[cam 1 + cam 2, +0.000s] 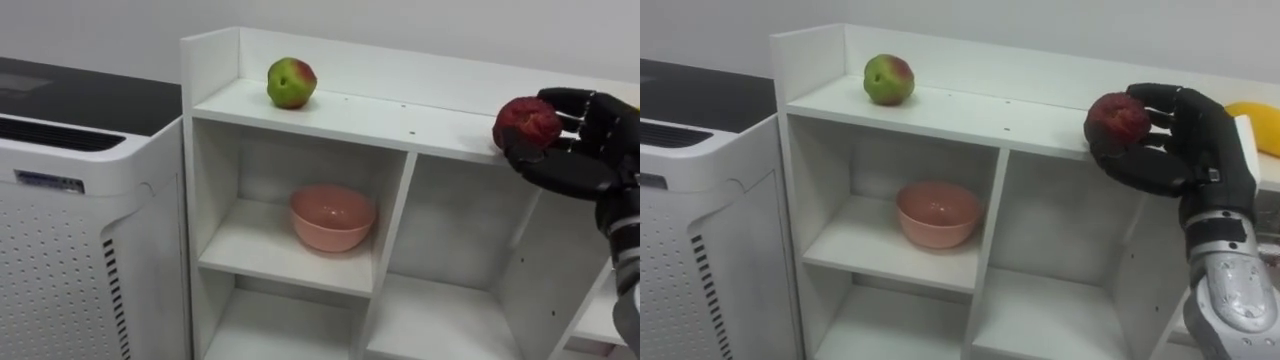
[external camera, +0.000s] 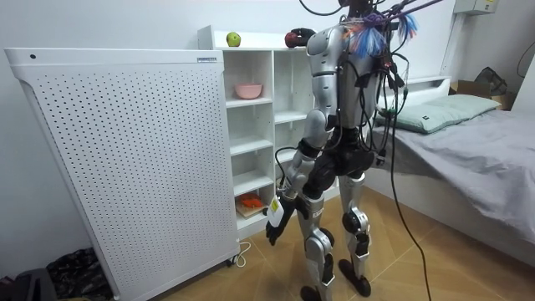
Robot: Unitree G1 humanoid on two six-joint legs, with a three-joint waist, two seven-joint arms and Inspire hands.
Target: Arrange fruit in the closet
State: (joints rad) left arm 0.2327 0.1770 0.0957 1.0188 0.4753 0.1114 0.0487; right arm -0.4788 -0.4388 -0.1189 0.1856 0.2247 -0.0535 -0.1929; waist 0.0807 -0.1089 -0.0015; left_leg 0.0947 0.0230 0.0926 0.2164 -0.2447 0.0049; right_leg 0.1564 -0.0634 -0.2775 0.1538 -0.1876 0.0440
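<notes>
A dark red, rough-skinned fruit (image 1: 1118,118) is clasped in the right hand (image 1: 1170,150), with black fingers and thumb curled round it, at the front edge of the top board of the white, smooth-panelled closet (image 1: 970,115). Whether the fruit touches the board cannot be told. A round green-and-red apple (image 1: 888,79) is seen near the top board's left end, well apart from the hand. A glossy pink bowl (image 1: 937,213) is set in the upper left compartment. Something yellow (image 1: 1258,125) is glimpsed behind the hand. On the white perforated appliance (image 1: 60,230) beside the closet a small label (image 1: 48,181) is seen, its print too small to read. The left hand (image 2: 276,224) hangs by the thigh; it is open.
</notes>
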